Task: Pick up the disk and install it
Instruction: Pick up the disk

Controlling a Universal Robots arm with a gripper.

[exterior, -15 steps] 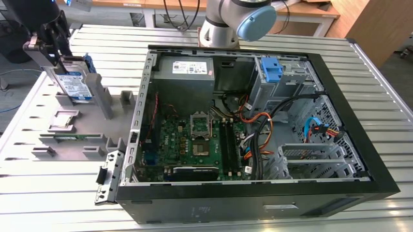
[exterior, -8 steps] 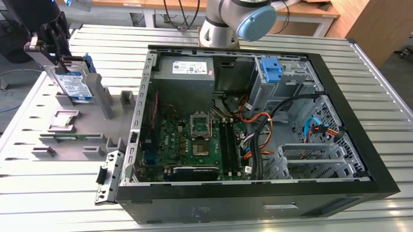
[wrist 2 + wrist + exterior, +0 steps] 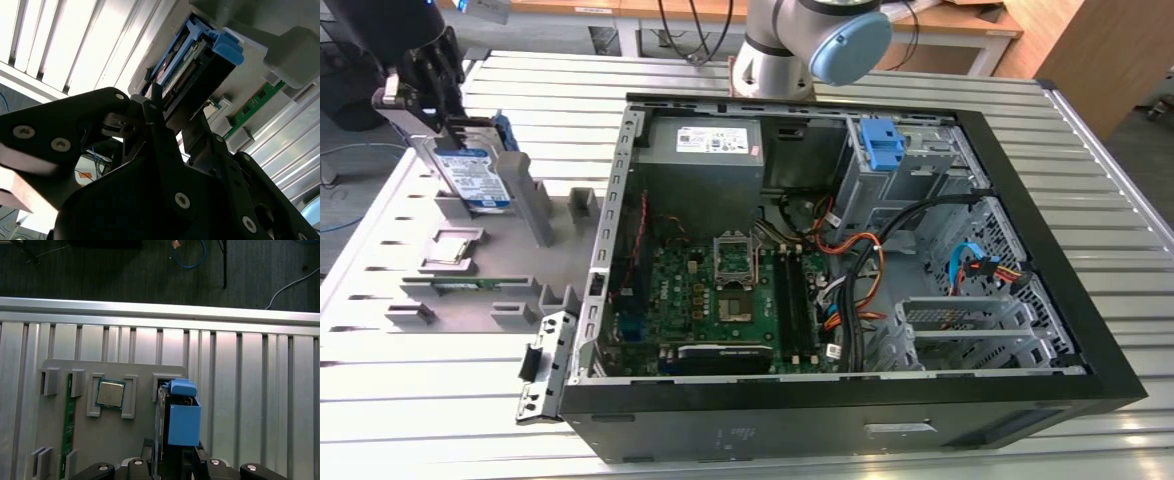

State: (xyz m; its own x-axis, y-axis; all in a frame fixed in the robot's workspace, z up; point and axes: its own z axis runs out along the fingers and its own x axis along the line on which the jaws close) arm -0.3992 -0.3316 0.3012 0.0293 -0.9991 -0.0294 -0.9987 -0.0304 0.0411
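The disk point(image 3: 470, 178), a silver drive with a white-and-blue label in a blue rail bracket, stands on edge in a slot of the grey holder plate point(image 3: 494, 250) at the exterior view's left. My gripper point(image 3: 443, 128) is directly over its top end. In both wrist views the dark fingers point(image 3: 148, 446) flank the disk point(image 3: 184, 422) and stand clear of its two sides, so the gripper point(image 3: 172, 452) is open around it. The second wrist view shows the disk point(image 3: 200, 50) between the fingertips point(image 3: 155, 96), still seated in the holder.
The open computer case point(image 3: 1107, 380) lies to the exterior view's right, with a motherboard point(image 3: 720, 290), cables, a grey power supply point(image 3: 707, 150), a blue latch point(image 3: 883, 145) and a metal drive cage point(image 3: 961, 325). A processor chip point(image 3: 110, 393) and memory stick point(image 3: 70, 415) sit on the holder.
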